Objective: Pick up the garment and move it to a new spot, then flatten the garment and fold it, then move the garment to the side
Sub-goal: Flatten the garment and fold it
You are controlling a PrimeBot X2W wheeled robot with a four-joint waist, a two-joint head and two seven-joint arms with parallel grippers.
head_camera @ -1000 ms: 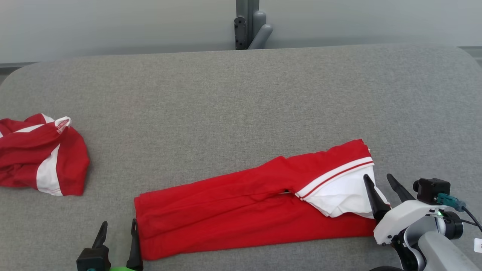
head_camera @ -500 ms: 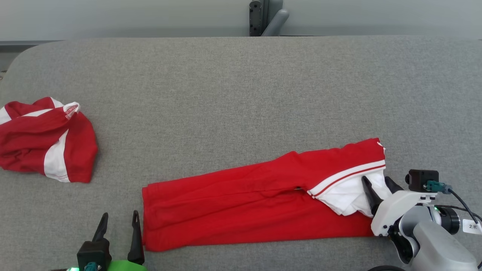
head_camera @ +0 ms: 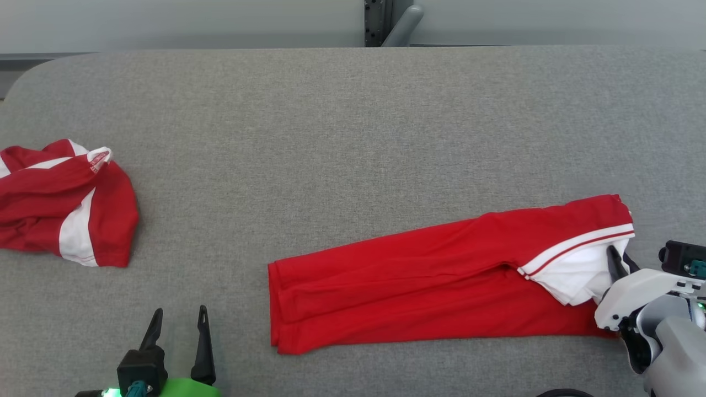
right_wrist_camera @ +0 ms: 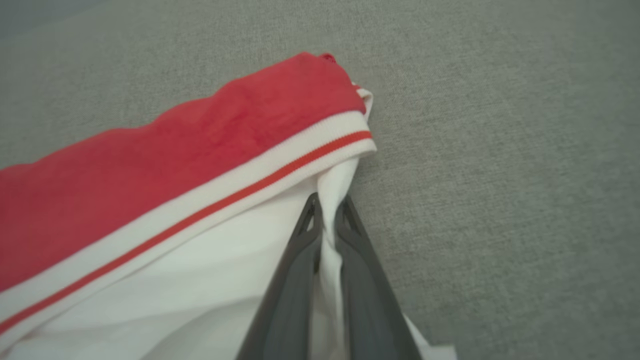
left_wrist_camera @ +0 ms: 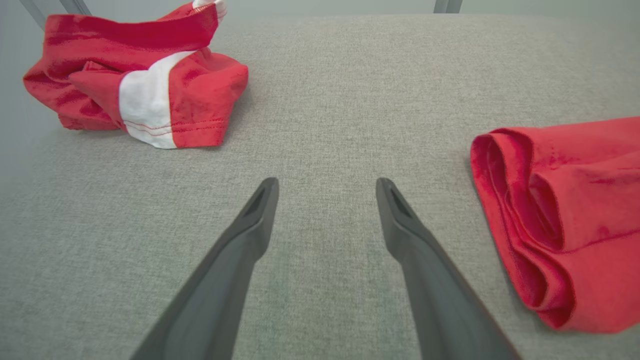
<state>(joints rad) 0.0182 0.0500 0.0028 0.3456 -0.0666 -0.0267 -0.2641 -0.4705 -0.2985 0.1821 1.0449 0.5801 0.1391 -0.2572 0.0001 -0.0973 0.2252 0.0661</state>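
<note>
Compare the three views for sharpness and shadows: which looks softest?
Head view: sharp, evenly lit, only a faint shadow beside the crumpled garment. Left wrist view: table weave crisp, left fingers softening toward the bottom edge. Right wrist view: softest, folded garment blurred around the right fingers.

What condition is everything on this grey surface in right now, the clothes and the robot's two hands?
long red garment: folded into a long strip, lying flat.
crumpled garment: bunched in a heap at the left, nothing touching it.
left gripper: fingers spread, holding nothing.
right gripper: fingers shut on the long red garment's white end.
</note>
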